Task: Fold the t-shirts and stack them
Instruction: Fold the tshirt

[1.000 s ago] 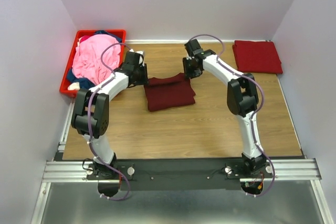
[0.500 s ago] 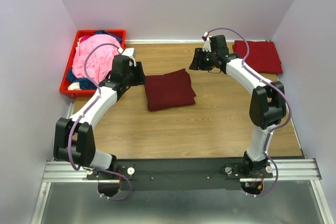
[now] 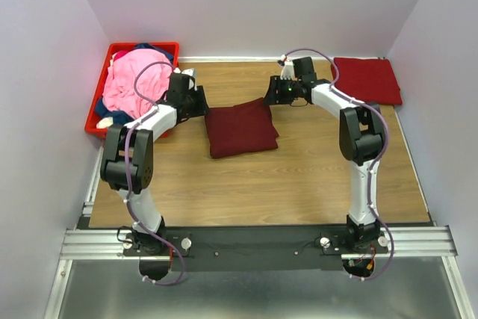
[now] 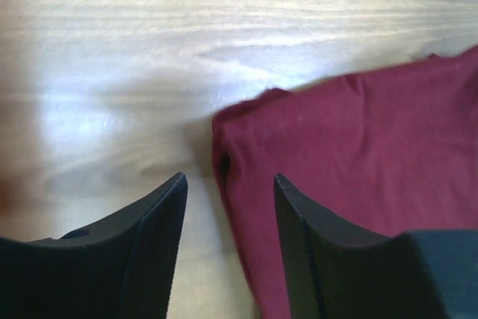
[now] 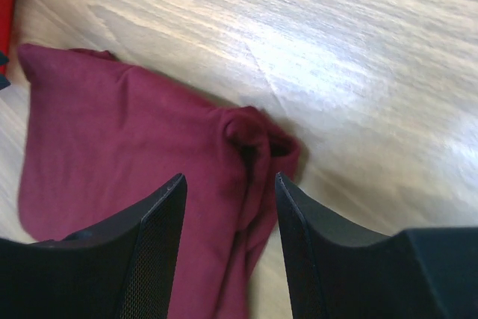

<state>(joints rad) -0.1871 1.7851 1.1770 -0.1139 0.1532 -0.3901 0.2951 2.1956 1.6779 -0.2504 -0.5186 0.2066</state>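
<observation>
Table (image 3: 299,177): wooden, bare near the arms.
Maroon t-shirt (image 3: 239,128): folded flat, mid-table, between both grippers.
Left gripper (image 4: 229,181): released, fingers spread, empty, at the shirt's far left corner.
Right gripper (image 5: 229,178): released, fingers spread, empty, over the shirt's bunched far right corner.
Crate (image 3: 91,123): far left, heaped with a pink t-shirt (image 3: 131,84) and a navy t-shirt (image 3: 149,46).
Red t-shirt (image 3: 366,80): folded, far right corner.

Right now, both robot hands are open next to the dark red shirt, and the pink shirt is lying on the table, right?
Not quite. The pink shirt is not on the table. It is heaped in the red crate at the far left, as the top view shows. The rest is right: the left hand and the right hand are both open next to the dark red shirt.
</observation>
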